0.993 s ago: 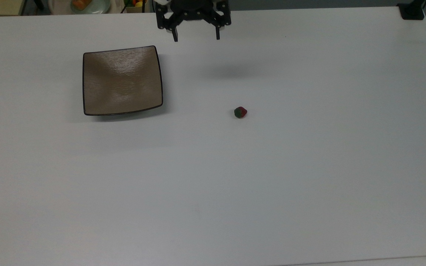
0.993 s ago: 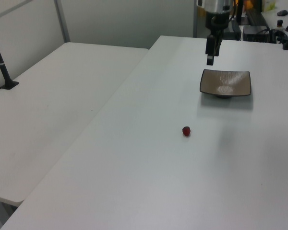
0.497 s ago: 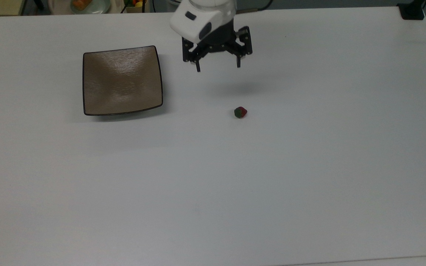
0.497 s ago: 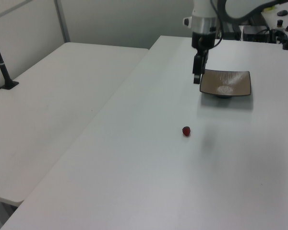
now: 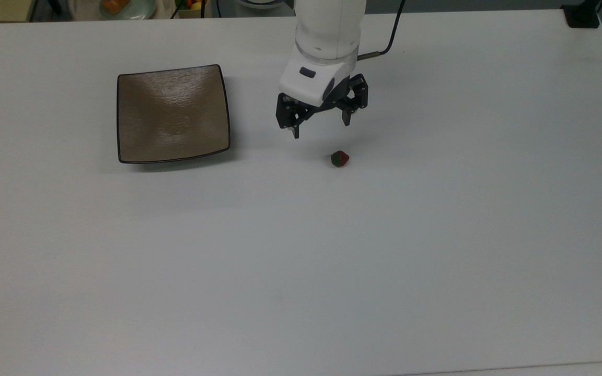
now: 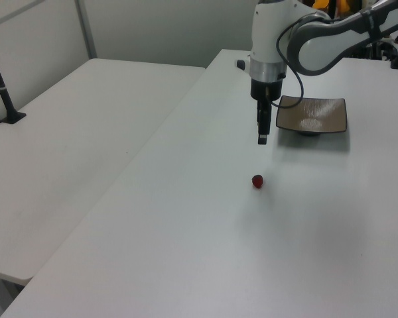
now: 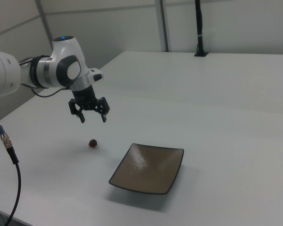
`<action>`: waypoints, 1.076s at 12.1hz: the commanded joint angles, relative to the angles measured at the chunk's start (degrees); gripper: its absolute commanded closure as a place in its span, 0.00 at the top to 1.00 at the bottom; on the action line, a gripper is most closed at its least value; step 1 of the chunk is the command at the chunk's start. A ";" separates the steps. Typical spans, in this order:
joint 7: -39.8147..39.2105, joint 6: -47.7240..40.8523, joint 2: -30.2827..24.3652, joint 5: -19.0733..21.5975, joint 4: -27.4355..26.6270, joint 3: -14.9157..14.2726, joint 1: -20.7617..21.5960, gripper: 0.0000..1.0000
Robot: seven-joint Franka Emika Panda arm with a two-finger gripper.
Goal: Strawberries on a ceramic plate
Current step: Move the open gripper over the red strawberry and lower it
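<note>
My pincer (image 5: 322,130) hangs in the air above the white table (image 5: 332,261). Its two black fingers (image 5: 295,131) are spread wide apart, and there is nothing between them. In the right view my pincer (image 7: 91,117) points down at the table, and I can see both fingers with a clear gap between them. In the left view my pincer (image 6: 261,138) looks thin, because I see it from the side.

The strawberry (image 5: 339,159) is small and red, with a dark green end. It lies on the table near my pincer, low down under it and a little off to one side. My pincer is not touching it. In the right view the strawberry (image 7: 92,143) sits just below my fingers. In the left view the strawberry (image 6: 257,181) lies a bit nearer the camera than my pincer.

The ceramic plate (image 5: 173,114) is square, brown and shiny, with a thin dark rim. It rests on the table, farther from my pincer than the strawberry is, on the top view's left. Nothing lies on the plate (image 7: 148,168).
</note>
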 commanded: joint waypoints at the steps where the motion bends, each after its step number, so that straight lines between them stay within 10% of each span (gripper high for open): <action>1: -8.06 1.64 0.46 -1.28 -2.53 -0.17 0.64 1.00; 13: -7.81 11.31 8.90 -4.09 -5.08 -0.17 3.45 1.00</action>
